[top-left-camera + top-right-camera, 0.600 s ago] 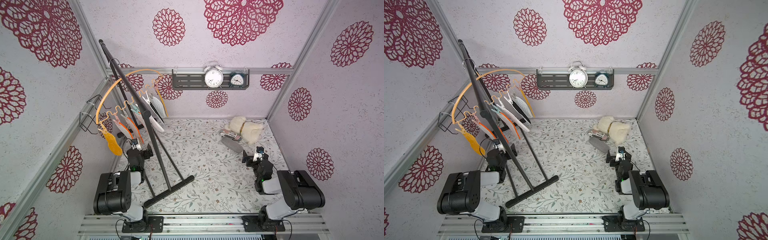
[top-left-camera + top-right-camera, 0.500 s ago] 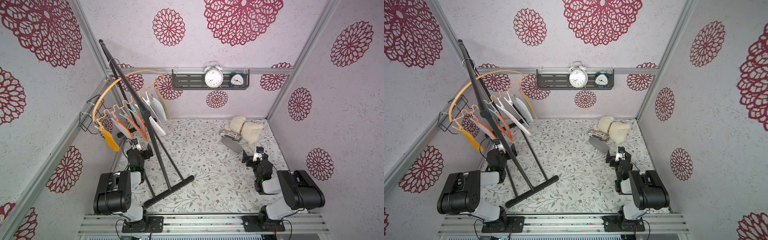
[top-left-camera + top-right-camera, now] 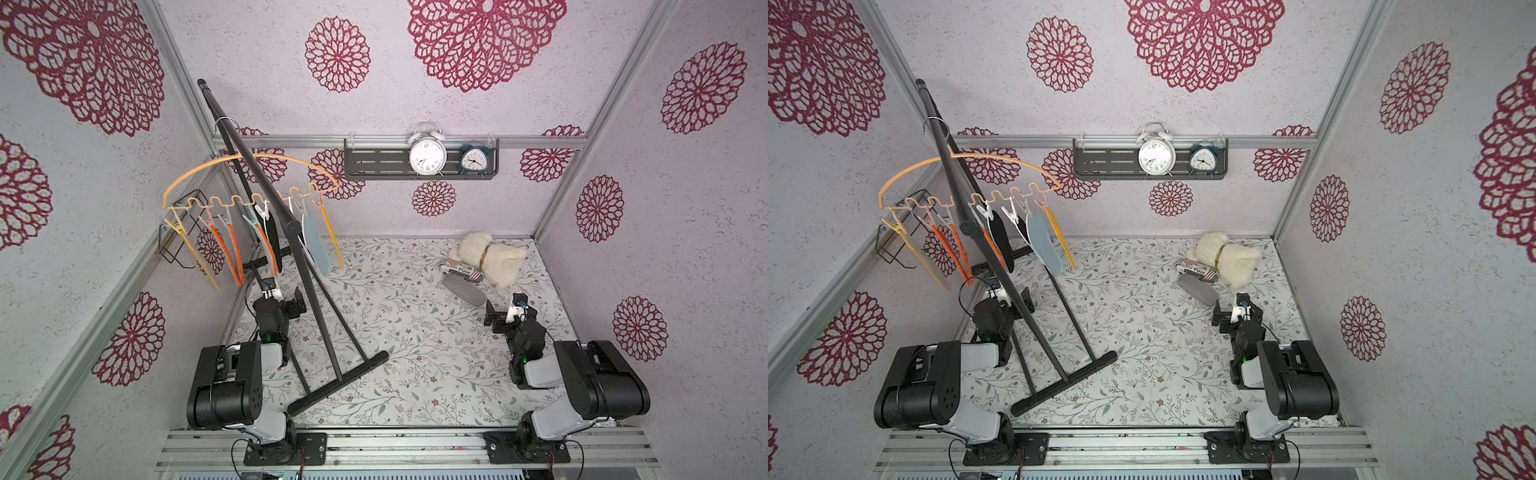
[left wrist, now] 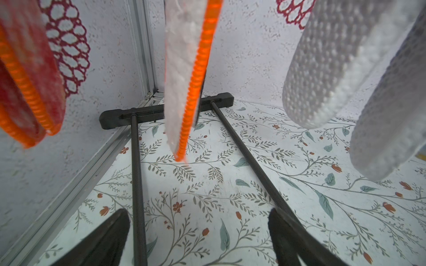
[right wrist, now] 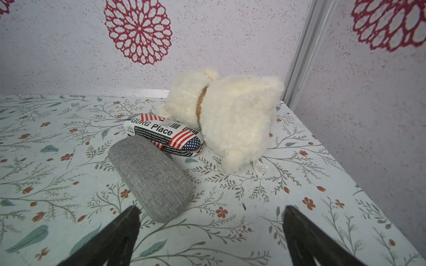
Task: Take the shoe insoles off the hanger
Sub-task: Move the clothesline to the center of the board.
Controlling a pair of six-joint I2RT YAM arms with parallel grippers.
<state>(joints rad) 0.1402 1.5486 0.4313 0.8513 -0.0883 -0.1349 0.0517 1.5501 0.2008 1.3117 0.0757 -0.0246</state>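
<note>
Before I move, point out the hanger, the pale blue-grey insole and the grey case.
hanger (image 3: 274,156): in a top view, top of its orange arch
pale blue-grey insole (image 3: 1042,243): in a top view, middle of the pad
grey case (image 5: 149,177): right wrist view, middle of its top

The left arm at seven o'clock and right arm at five o'clock share boxy black joint housings and pale grey links. Black base plates carry screw heads, with thin black cables looping below. The left pincer and right pincer have tapered matte-black fingers. A green light dots each wrist.
</note>
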